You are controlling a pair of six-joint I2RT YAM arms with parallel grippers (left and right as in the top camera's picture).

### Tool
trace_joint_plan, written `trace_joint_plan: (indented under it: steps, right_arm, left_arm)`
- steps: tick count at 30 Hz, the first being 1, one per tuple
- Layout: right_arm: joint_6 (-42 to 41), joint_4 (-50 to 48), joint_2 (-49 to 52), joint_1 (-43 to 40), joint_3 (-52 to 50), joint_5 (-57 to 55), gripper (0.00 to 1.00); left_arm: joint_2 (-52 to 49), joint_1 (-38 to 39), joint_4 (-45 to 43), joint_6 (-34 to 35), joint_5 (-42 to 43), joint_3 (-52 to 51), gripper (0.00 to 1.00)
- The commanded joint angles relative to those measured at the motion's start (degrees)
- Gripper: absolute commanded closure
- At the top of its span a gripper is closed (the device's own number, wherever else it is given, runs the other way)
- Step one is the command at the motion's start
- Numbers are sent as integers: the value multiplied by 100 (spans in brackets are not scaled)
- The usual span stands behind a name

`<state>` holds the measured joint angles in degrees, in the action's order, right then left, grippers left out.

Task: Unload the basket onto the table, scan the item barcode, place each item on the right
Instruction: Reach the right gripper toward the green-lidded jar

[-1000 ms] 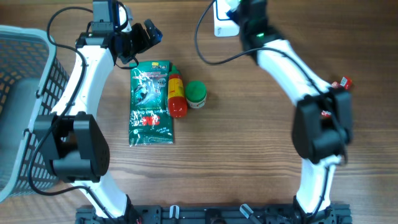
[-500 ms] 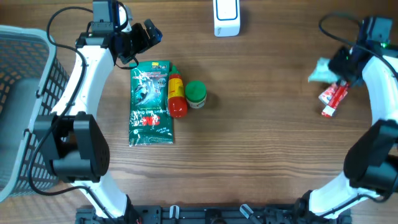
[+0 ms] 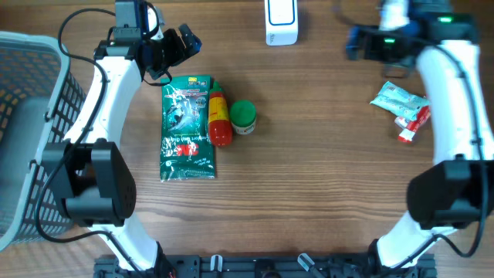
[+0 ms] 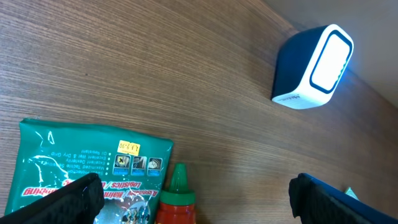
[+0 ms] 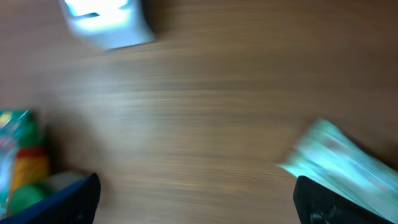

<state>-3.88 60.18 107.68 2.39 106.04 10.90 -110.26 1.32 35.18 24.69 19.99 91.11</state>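
Note:
The white and dark blue scanner (image 3: 280, 23) stands at the back centre; the left wrist view shows its lit face (image 4: 311, 65). A green packet (image 3: 187, 127), a red sauce bottle (image 3: 218, 117) and a small green-lidded jar (image 3: 244, 117) lie side by side left of centre. My left gripper (image 3: 181, 42) hovers open just behind the packet (image 4: 81, 168) and the bottle's green tip (image 4: 177, 186), holding nothing. My right gripper (image 3: 359, 42) is open and empty, blurred, between the scanner and a pale teal pouch (image 3: 397, 99). The pouch (image 5: 339, 162) lies on the table. No barcode is readable.
A red tube (image 3: 413, 123) lies against the teal pouch on the right. A grey mesh basket (image 3: 31, 131) takes up the table's left edge. Both arms reach in from the front edge.
My right arm carried the teal pouch from the scanner to the right side, let it go beside the red tube, opened, and swung back left. The left arm has not moved.

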Motion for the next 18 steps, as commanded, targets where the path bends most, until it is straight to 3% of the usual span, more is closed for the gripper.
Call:
trace_joint_plan:
  steps: [1,4,6,9,13,18]
  right_arm:
    - [520,-271,-4,1349,131,-26,0]
    - [929,-734,195,2481,4,-2,0]
    - [1043,-789,363,2726,-72,-13,0]
    - [1147,-623,752,2822,-74,380,9]
    - [1187,-531,1231,3023,-74,767,10]
    - [1335,-557,1652,3445,-74,-107,9]
  left_arm:
    - [-11,-37,-17,-26,-15,-2,0]
    - [-11,-37,-17,-26,-13,-2,0]
    - [-11,-37,-17,-26,-13,-2,0]
    - [-11,-37,-17,-26,-13,-2,0]
    - [-11,-37,-17,-26,-13,-2,0]
    - [-11,-37,-17,-26,-13,-2,0]
